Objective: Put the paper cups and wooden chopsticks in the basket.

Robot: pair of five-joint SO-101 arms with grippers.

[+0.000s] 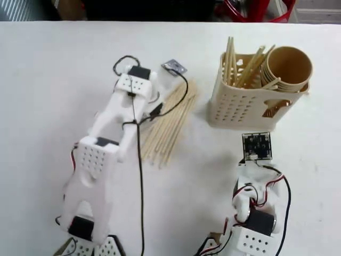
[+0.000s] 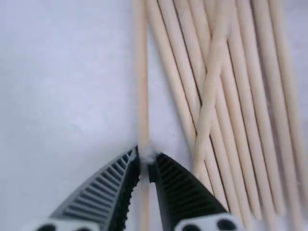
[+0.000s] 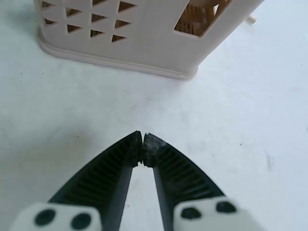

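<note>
The flat white table (image 1: pixel 53 80) is plain. The pale beige round wooden chopsticks (image 1: pixel 169 128) are one even tone. The cream rectangular plastic basket (image 1: pixel 234 109) carries rows of small cut-outs, triangular in the right wrist view. The stacked tan paper cups (image 1: pixel 290 66) are unprinted. The left gripper (image 2: pixel 144 166) has ribbed fingers, one grey and one black. The right gripper (image 3: pixel 143 144) has black ribbed fingers on white mounts. The white plastic arms (image 1: pixel 98 160) carry black wires.

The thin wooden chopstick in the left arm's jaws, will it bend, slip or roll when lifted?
The thin wooden chopstick looks straight and stiff, so probably little bending. Pinched at one narrow spot, it may pivot or slip. Round, it likely rolls if released.
</note>
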